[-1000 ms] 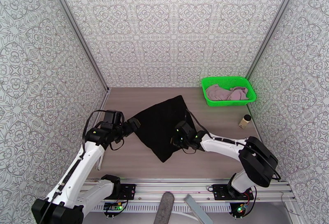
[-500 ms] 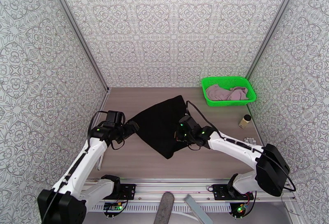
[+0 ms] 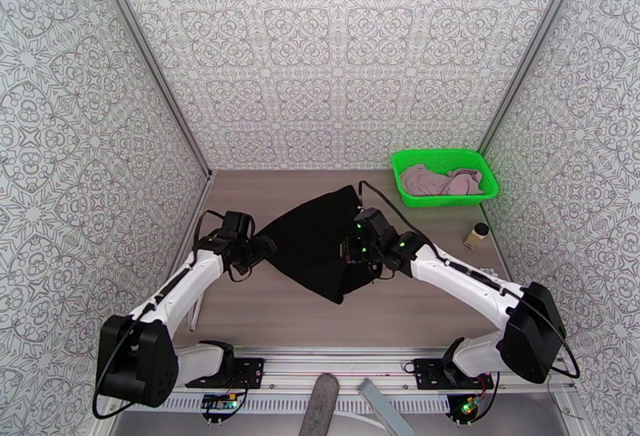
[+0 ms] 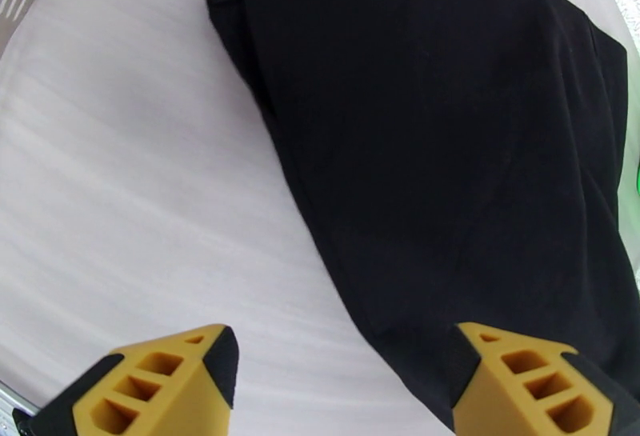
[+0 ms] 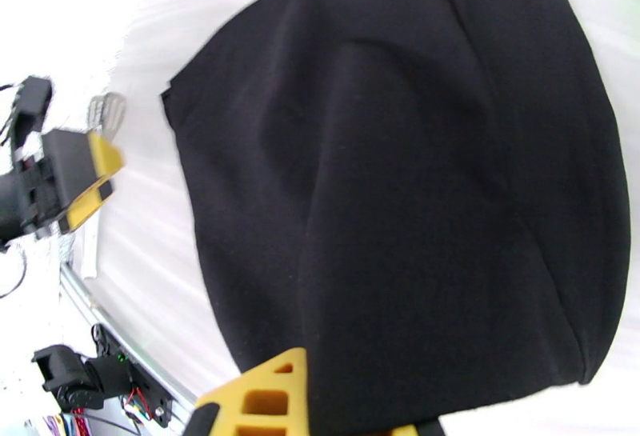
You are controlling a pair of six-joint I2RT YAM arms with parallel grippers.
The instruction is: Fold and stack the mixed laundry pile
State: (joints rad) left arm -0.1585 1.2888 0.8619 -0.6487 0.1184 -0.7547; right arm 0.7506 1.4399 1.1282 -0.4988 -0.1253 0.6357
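Black garment (image 3: 308,238) pinched by right gripper (image 3: 348,251); green basket (image 3: 448,199), jar (image 3: 477,235) beyond.

Soft matt cloth for the black garment (image 3: 316,247), smooth pale woodgrain table (image 3: 264,310), bright green plastic mesh basket (image 3: 448,199).

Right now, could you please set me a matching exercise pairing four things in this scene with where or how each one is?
1. black garment
2. pink garment
3. small jar
4. right gripper

A. in the green basket
B. shut, pinching cloth
C. standing upright near the basket
D. spread on the wooden table

Pairs: 1-D, 2-A, 3-C, 4-B.
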